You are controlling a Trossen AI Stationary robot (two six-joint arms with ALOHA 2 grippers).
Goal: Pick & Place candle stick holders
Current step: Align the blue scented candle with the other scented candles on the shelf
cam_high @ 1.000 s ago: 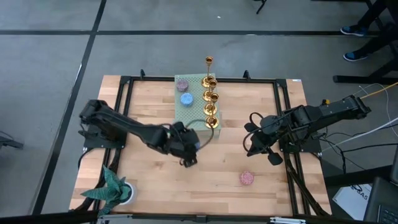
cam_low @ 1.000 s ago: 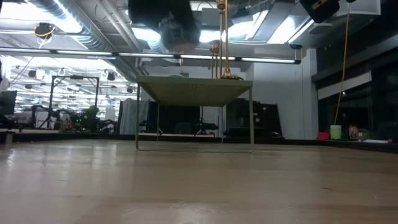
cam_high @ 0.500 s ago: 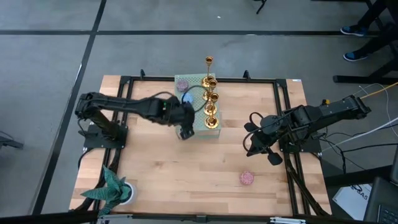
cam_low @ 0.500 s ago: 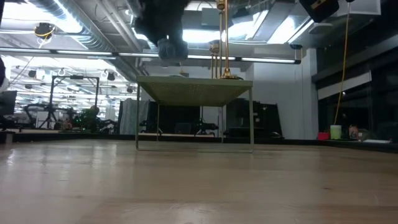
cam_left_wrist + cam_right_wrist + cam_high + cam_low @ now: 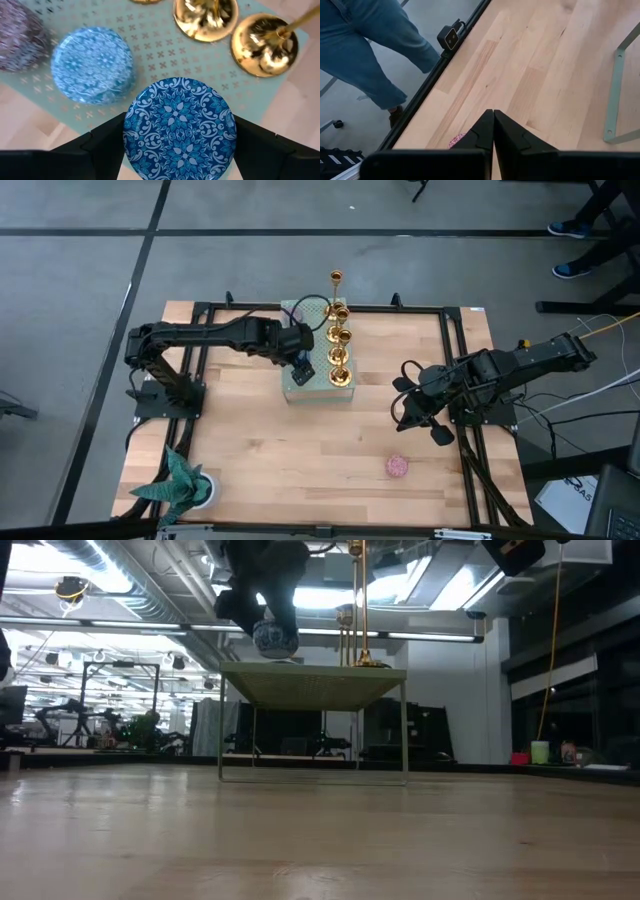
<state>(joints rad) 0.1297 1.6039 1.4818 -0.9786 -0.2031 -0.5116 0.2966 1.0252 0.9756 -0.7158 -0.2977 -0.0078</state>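
Several shiny gold candle stick holders [image 5: 340,340] stand in a row on their round bases along the right side of a pale green perforated stand [image 5: 320,388]. A taller one [image 5: 336,278] stands at the far end, and they also show in the low view [image 5: 355,610]. My left gripper [image 5: 300,362] is over the stand's left part, shut on a dark blue patterned disc [image 5: 179,127]. Two holder bases [image 5: 262,45] show just beyond the disc. My right gripper [image 5: 415,417] is shut and empty near the table's right side. My left gripper pinches the dark blue disc by opposite sides of its rim [image 5: 129,131], one finger [image 5: 102,140] on each side. It comes from above, slanting in from the table's left. The disc lies level, patterned top up, just above the stand's top [image 5: 273,638].
A light blue disc [image 5: 91,65] and a purple disc [image 5: 17,35] lie on the stand. A pink disc [image 5: 397,467] lies on the table near the right front. A teal plant in a white pot [image 5: 182,485] stands at the front left. A person's legs [image 5: 365,45] show beyond the table.
My left gripper has gone from the table's middle toward the far edge, carrying the dark blue disc. It is now over the stand's left part, next to the gold holders.
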